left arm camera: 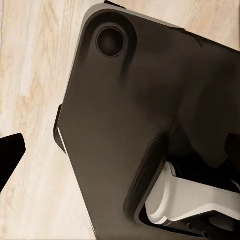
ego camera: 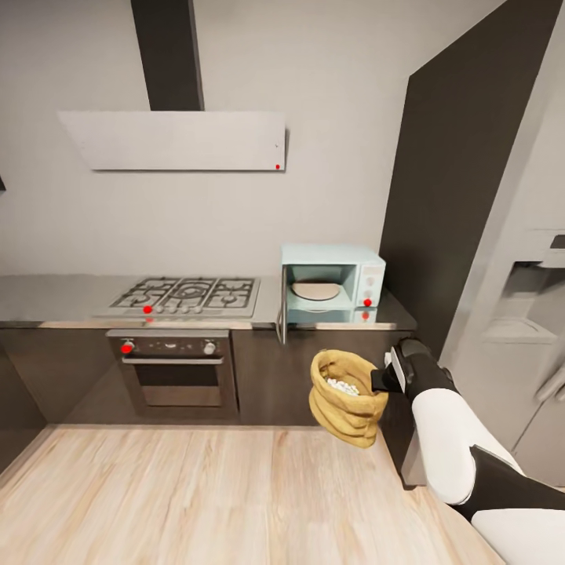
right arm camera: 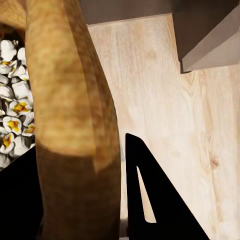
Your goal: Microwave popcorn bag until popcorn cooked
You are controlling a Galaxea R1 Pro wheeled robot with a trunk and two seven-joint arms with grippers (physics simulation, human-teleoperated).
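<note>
Popcorn bag (ego camera: 345, 396) hangs in mid-air over the wooden floor (ego camera: 196, 494), in front of the dark lower cabinets and below the bench's front edge, just under the microwave (ego camera: 333, 284). We read it as mid-carry: off the bench (ego camera: 55, 298) and held out toward the oven cavity. The microwave sits at the bench's right end, door swung open to the left, turntable plate bare, so the cavity is ready to receive the sack. Our judgement: the placing step is under way, heating not yet begun.

Bag stays roughly upright, mouth up, rolled rim open, popcorn (ego camera: 342, 386) showing whitish inside; upright hold keeps the pieces from spilling. In the right wrist view the popcorn (right arm camera: 11, 115) lies just beside the burlap wall (right arm camera: 75, 125).

Right gripper (ego camera: 382, 380) meets the bag's right side at the rim. In the wrist view one dark finger (right arm camera: 150, 200) sits outside the burlap wall and another dark shape lies on the popcorn side, so we take it as clamped on the bag wall, fingers partly open with the thick bag wall between.

Left gripper: the left wrist view gives a dark finger tip (left arm camera: 9, 155) at the edge, over the robot's own dark body and floor; we cannot tell how wide it stands.
</note>
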